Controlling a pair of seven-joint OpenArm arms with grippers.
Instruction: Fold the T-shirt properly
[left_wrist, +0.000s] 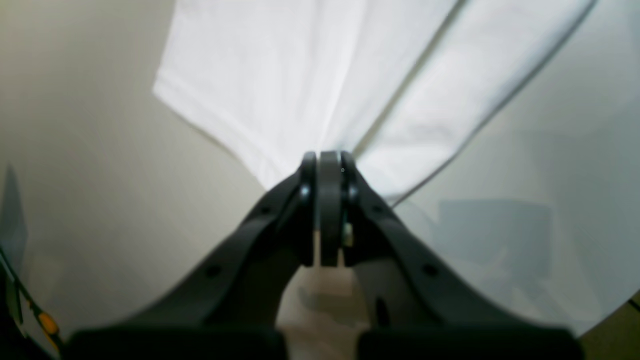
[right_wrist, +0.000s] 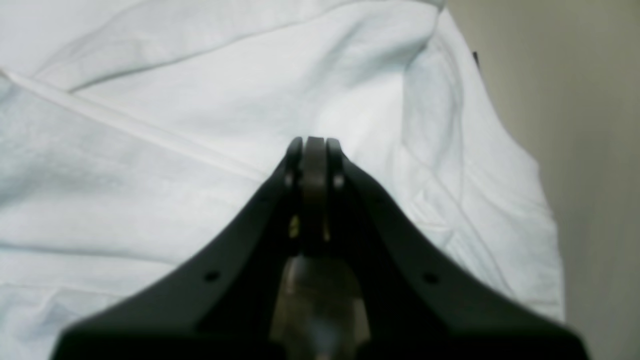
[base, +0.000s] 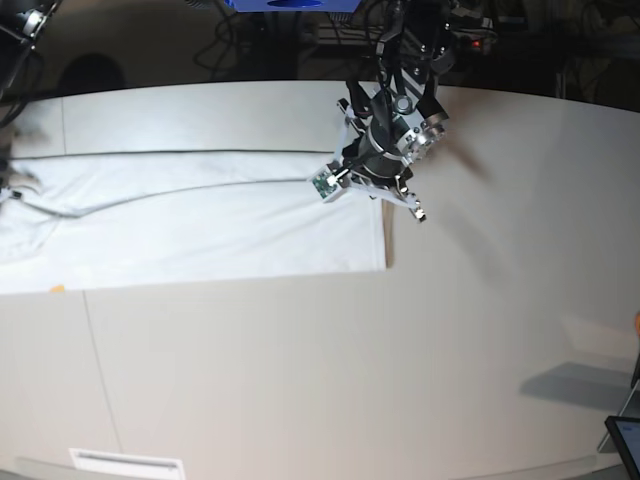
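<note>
Jaws of left gripper (left_wrist: 329, 157) pinching T-shirt (left_wrist: 280, 85) edge, right gripper (right_wrist: 315, 145) pressed together over white cloth, pale table (base: 300, 370)

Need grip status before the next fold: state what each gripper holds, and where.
Left gripper: shut on the white cotton T-shirt, at its edge. Right gripper: shut against the cloth; hold cannot be told.

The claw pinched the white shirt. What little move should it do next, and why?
Probably draw that edge outward a little, then let it go. The left gripper is shut on the T-shirt at its hem, and the cloth is stretched long, its held edge raised above the table, not yet folded across. The right gripper is also shut against cloth.
</note>
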